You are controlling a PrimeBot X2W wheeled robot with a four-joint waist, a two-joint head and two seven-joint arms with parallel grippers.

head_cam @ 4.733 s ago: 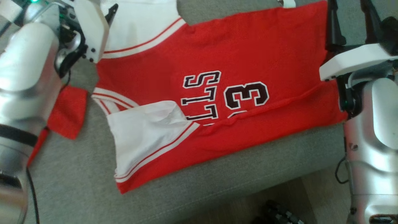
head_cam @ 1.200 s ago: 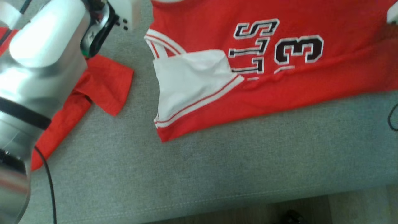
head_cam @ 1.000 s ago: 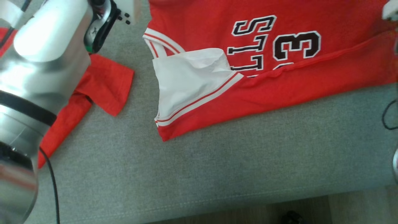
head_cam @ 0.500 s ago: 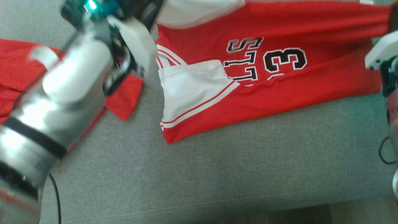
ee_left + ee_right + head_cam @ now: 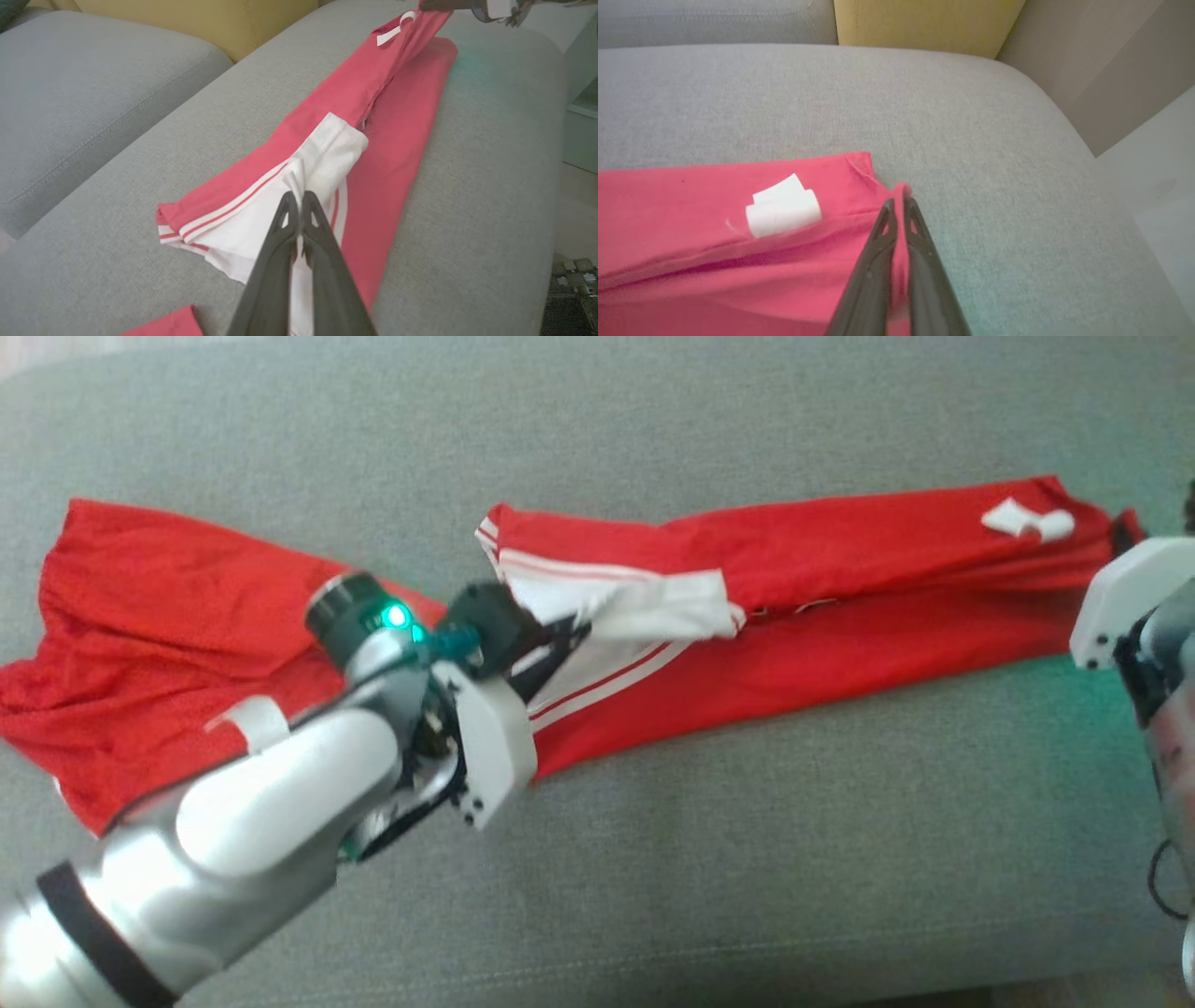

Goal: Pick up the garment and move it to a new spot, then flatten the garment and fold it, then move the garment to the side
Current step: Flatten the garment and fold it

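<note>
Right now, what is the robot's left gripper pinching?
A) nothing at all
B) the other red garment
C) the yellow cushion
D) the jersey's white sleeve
D: in the left wrist view the left gripper is shut on a fold of the white sleeve of the red jersey.

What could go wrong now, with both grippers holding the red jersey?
The left gripper pinches only a thin ridge of the white sleeve; it may slip and the jersey unfolds.
The right gripper holds just the hem corner, so pulling may skew the layers.
The left arm could drag the other red garment beside it.
</note>
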